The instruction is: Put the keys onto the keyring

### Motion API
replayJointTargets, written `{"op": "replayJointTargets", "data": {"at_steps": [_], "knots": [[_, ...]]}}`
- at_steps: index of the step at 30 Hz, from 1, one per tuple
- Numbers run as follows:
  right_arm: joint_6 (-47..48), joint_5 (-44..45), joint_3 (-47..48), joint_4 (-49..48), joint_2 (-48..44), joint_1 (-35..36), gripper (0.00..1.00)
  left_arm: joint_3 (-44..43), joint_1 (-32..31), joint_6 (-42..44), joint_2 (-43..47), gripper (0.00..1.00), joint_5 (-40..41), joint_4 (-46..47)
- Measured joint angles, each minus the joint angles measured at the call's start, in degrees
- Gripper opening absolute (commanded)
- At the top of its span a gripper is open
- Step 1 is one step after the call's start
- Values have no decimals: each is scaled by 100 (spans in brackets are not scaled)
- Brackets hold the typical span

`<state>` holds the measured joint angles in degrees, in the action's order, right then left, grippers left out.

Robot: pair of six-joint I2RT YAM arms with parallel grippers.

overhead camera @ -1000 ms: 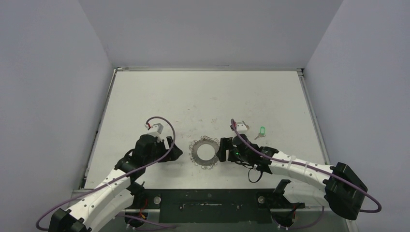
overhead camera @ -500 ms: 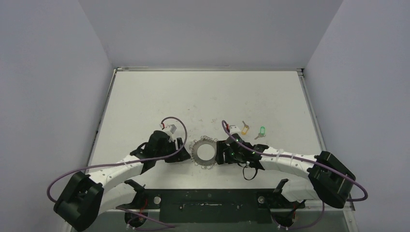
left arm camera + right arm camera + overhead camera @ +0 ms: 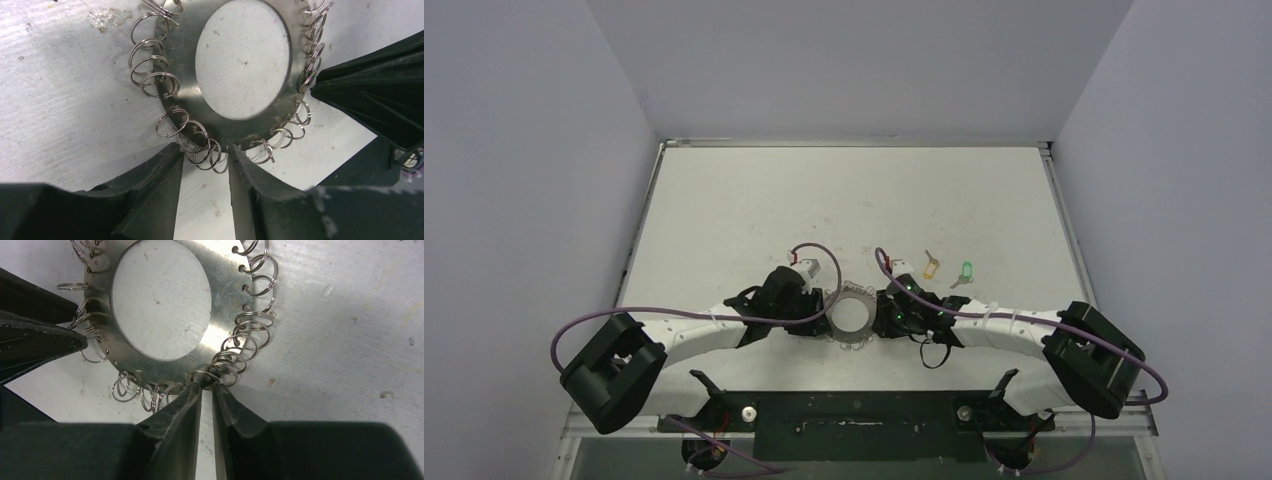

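On the white table mid-frame, your right claw is pinching the round silvery keyring; left claw is partly open and closing, so keep closing it gently.

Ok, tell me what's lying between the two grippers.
The keyring lies flat on the table between the left gripper and the right gripper, one at each side; the top view shows it best.
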<state>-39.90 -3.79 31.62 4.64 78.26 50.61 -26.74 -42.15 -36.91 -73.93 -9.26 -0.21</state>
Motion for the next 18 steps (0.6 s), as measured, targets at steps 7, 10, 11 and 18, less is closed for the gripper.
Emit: {"op": "replayJointTargets", "data": {"at_steps": [7, 10, 11, 18], "knots": [[-109, -197, 0, -120, 114, 87, 0, -238, -260, 105, -107, 21, 341, -376], [-151, -249, 0, -157, 114, 319, 0, -367, -326, 146, -11, 20, 599, -699], [-157, -267, 0, -162, 114, 415, 0, -385, -330, 157, 55, 20, 684, -804], [-177, -323, 50, -144, 127, 798, 11, -389, -330, 229, 658, 30, 1255, -1344]]}}
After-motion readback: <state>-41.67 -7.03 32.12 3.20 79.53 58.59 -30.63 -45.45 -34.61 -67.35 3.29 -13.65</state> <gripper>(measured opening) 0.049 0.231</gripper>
